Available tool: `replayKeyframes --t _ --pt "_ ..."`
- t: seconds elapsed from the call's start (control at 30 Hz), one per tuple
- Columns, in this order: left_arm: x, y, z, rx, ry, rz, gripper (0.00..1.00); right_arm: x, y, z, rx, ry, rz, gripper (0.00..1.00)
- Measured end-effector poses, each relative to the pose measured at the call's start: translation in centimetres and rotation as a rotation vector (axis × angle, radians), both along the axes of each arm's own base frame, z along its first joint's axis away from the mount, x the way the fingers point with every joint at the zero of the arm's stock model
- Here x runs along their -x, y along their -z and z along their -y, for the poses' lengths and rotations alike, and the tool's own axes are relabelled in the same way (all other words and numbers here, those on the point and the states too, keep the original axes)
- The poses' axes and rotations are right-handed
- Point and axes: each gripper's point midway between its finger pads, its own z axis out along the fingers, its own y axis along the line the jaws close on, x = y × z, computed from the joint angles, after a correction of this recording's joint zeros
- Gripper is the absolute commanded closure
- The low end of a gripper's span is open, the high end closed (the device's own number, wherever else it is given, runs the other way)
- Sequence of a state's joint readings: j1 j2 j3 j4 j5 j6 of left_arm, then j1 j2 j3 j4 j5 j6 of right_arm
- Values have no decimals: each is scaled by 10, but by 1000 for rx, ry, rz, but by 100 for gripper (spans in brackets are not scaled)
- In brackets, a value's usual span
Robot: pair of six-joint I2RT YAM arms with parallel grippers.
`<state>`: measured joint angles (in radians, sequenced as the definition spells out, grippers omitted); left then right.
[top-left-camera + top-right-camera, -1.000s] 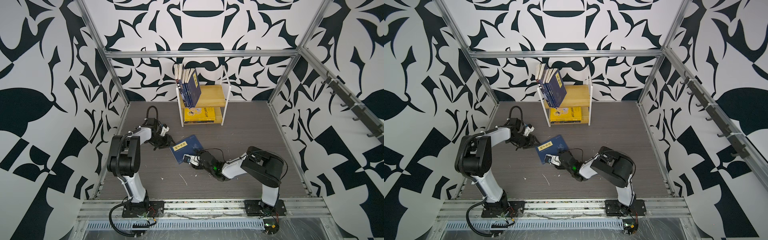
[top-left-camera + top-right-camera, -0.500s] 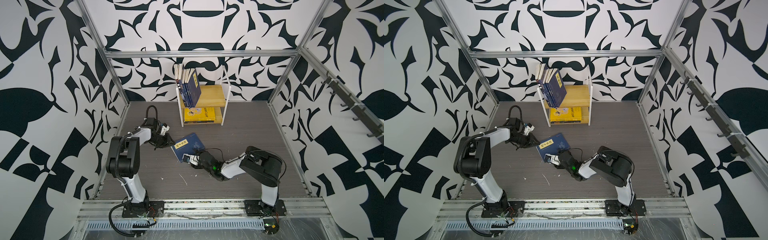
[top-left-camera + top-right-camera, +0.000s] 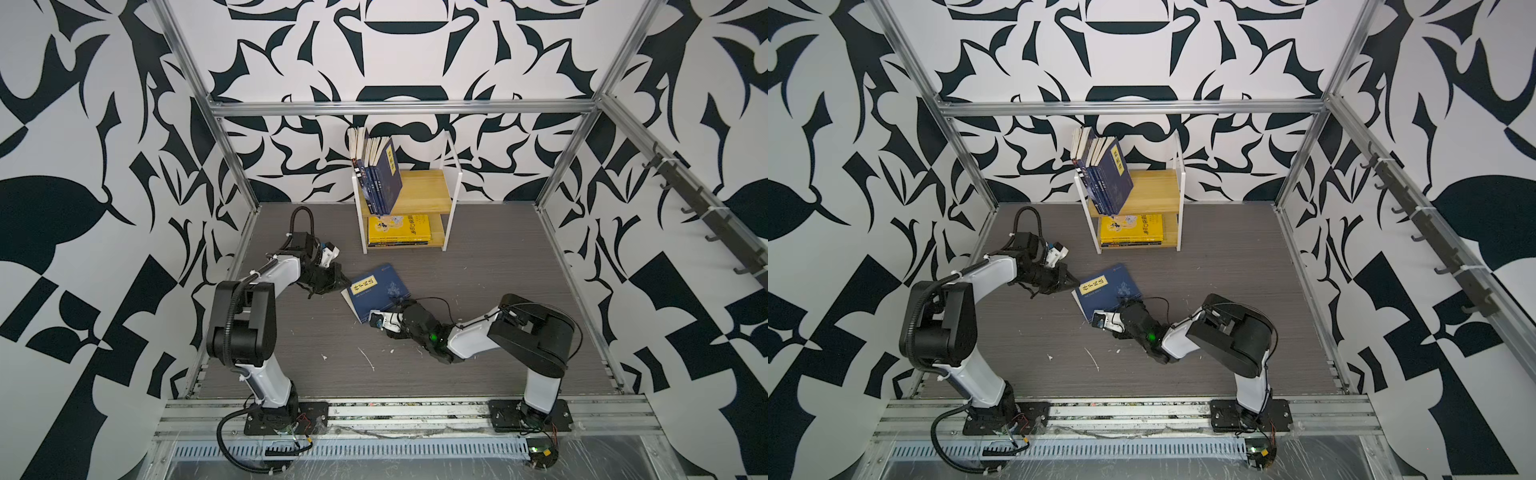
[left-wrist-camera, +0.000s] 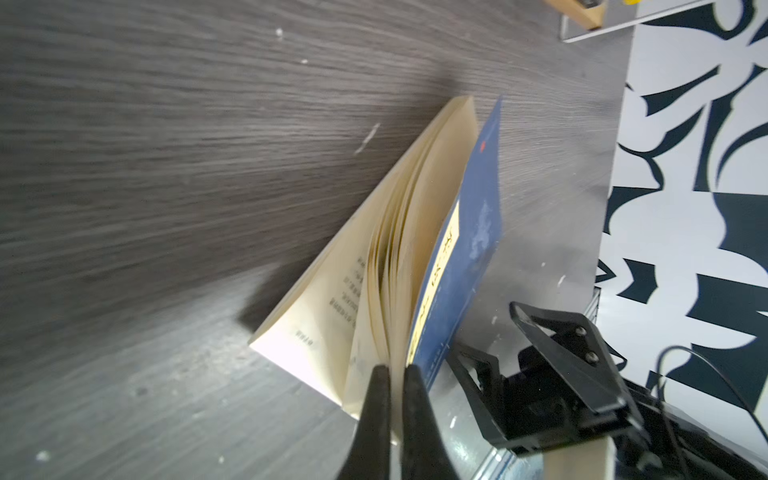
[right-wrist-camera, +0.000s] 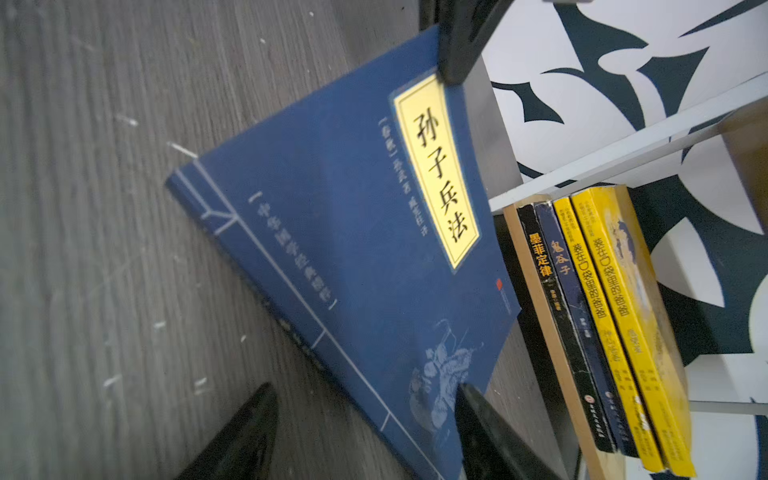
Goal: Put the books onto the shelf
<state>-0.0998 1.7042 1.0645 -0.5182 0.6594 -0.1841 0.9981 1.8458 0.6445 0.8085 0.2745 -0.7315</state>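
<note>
**Left claw has shut on the book's edge: now lift it whole**

Over the last second the left claw (image 4: 397,370) has slid in to the near corner of the navy book (image 3: 376,293) and pinched down until its fingers almost meet. The book has turned a little on the worktop (image 3: 498,270).

The book lies in front of the shelf (image 3: 424,191), well short of it, with its corner raised at the left claw. In the left wrist view the pages (image 4: 390,249) fan loose beside the fingers, under the blue cover (image 4: 473,232). The pinch seems to take only the top leaves and perhaps the cover, though I cannot tell exactly which. The right claw (image 5: 365,390) stands wide open at the opposite end. One finger is over the cover and the other over bare worktop, and it grips nothing.

A thin paperback held by a few leaves will probably sag open or tear when raised. The better move is likely to bring the right claw in across the whole thickness near the spine, close it firmly, and only then lift.

On the upper board the standing books (image 3: 380,174) lean at the left, leaving room to their right. The yellow books (image 3: 399,228) lie flat on the lower board. The book should go in upright, spine outward, and slowly enough not to topple the leaning row.
</note>
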Motion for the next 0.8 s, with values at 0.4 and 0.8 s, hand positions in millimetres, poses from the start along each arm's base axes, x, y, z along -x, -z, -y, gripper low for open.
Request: replayKeyframes --t 0.4,0.8 --pt "11 -19 7 65 4 -25 100 -6 -2 8 55 7 96 21" --pt "15 -20 8 75 4 -31 100 -25 -4 -12 15 21 182 39"
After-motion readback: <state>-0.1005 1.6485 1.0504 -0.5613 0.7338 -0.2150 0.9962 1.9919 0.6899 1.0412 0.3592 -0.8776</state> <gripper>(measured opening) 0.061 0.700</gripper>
